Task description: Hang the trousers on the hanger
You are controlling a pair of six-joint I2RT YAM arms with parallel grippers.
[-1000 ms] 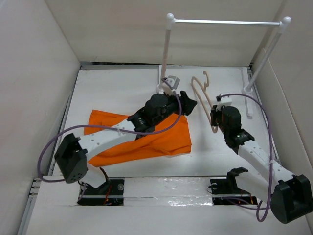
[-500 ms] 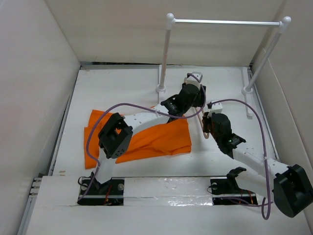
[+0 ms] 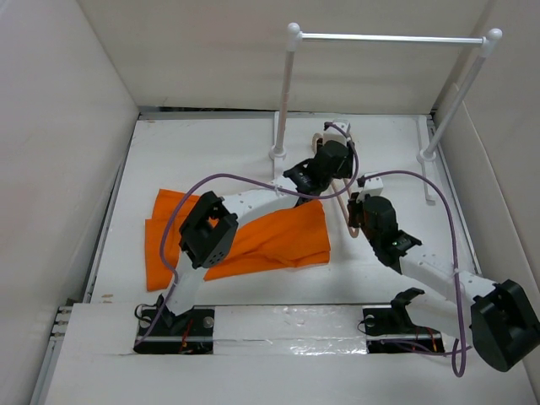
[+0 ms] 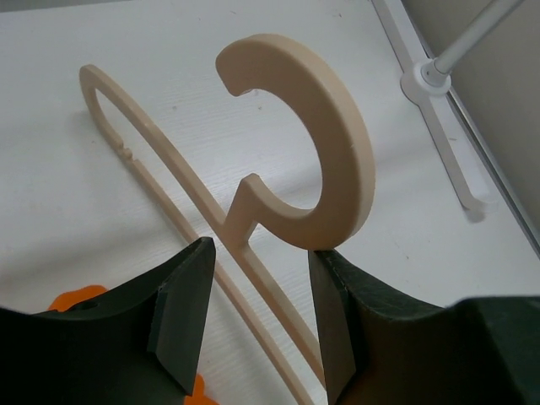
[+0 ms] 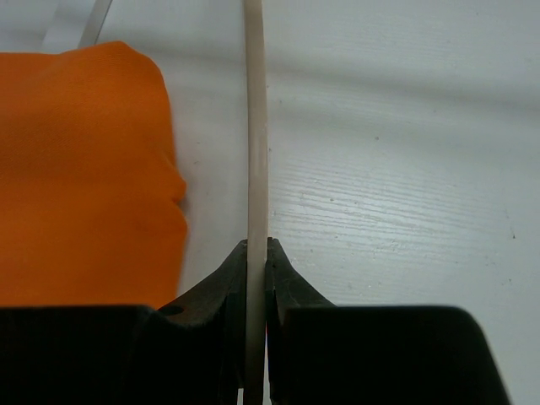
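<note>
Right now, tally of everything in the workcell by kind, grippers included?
Bright orange fabric trousers: 1
Thin beige clothes hanger: 1
White rack with a metal rod: 1
Two-finger grippers: 2, left gripper and right gripper
Total: 5

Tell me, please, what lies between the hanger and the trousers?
Only a narrow strip of bare table, seen in the right wrist view: the hanger, clamped in the right gripper, runs alongside the trousers.
</note>
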